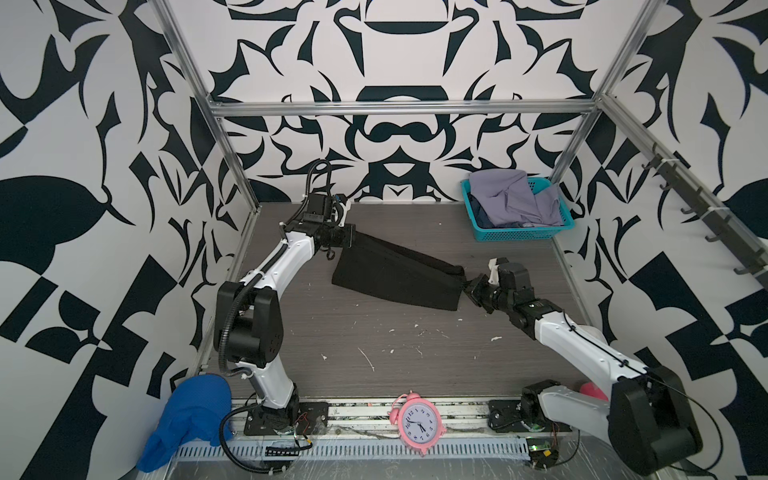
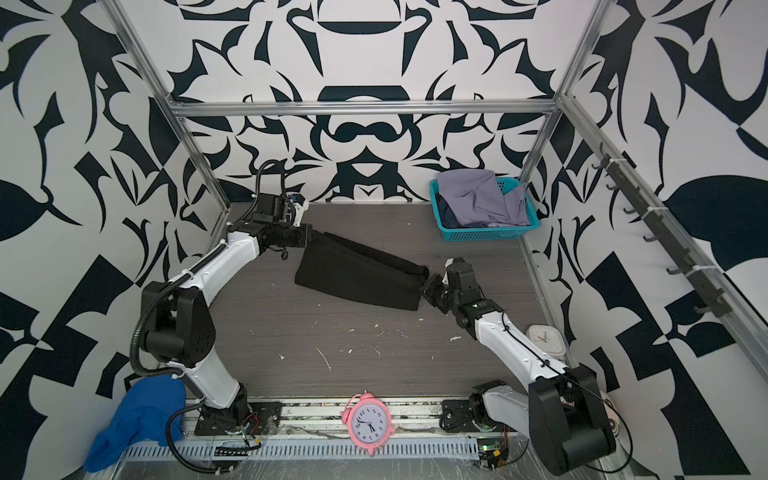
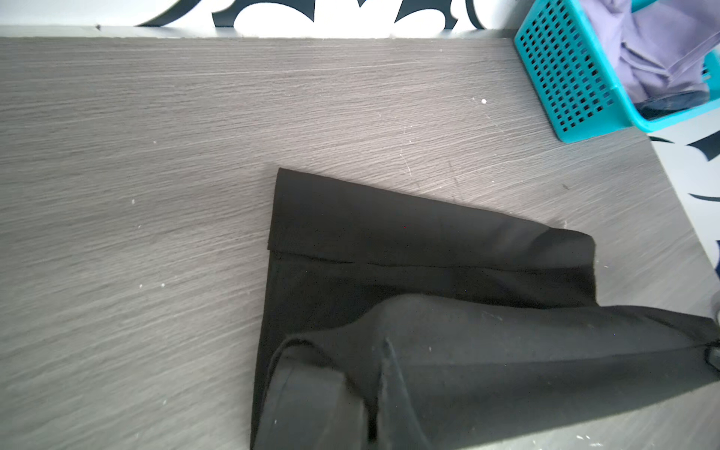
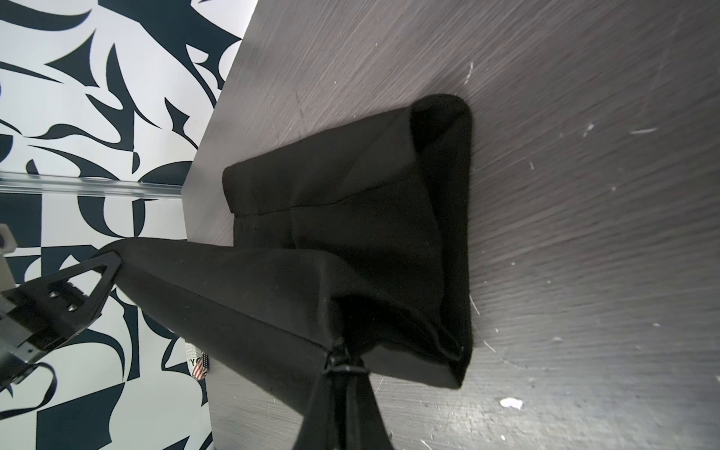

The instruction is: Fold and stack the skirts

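Lavender-grey skirt (image 1: 513, 195) hides most of the dark blue skirt (image 1: 481, 218) beneath.

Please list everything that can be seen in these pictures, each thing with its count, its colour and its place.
black skirt: one, black, middle of the table, partly folded, one edge lifted
lavender skirt: one, pale lavender-grey, on top in the basket
denim skirt: one, dark blue, in the basket beneath, mostly hidden
basket: one, teal, back right corner
knit cloth: one, bright blue, front left
alarm clock: one, pink, front middle
small clock: one, white, right edge
table: one, grey wood grain
left tool: one, black, shut on the black skirt
right tool: one, black, shut on the black skirt
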Tool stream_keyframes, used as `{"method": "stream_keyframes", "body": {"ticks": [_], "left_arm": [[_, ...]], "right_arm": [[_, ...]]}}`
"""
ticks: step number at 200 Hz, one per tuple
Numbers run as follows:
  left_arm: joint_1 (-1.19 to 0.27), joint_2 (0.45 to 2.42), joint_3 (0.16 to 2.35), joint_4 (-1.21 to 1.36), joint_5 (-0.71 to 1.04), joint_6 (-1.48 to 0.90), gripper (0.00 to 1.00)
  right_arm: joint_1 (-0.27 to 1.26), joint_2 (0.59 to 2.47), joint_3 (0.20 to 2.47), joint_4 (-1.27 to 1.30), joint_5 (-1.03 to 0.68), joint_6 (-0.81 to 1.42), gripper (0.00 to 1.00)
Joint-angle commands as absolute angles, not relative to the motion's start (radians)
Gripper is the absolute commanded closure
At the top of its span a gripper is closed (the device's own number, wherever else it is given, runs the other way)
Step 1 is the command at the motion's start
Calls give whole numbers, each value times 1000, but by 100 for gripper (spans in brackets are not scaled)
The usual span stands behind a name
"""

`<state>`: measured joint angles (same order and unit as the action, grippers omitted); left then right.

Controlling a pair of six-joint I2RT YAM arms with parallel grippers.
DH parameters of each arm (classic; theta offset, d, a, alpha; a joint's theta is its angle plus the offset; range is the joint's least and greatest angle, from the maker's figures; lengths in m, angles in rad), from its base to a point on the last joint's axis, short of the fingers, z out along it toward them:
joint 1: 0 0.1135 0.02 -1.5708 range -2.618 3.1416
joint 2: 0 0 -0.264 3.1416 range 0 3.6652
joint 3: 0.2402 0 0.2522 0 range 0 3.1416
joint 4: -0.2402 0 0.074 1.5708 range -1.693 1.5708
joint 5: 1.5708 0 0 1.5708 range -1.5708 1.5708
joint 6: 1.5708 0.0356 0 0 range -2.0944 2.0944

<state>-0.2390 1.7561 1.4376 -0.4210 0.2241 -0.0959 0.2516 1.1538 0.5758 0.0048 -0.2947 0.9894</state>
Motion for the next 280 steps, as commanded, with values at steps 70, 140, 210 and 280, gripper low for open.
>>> {"method": "stream_keyframes", "body": {"ticks": [70, 140, 210, 280], "left_arm": [[-186, 1931, 1624, -394, 17, -33, 88], [-186, 2127, 1917, -455, -72, -5, 39], [-297, 1835, 1462, -267, -102, -137, 37], [-314, 1949, 1466, -262, 35, -108, 29]], "right_arm": [[171, 1220, 574, -41, -138, 977, 100], [117, 1379, 763, -7, -171, 896, 62], [93, 1376, 941, -158, -246, 675, 37], [92, 1464, 919, -135, -302, 632, 49]]}}
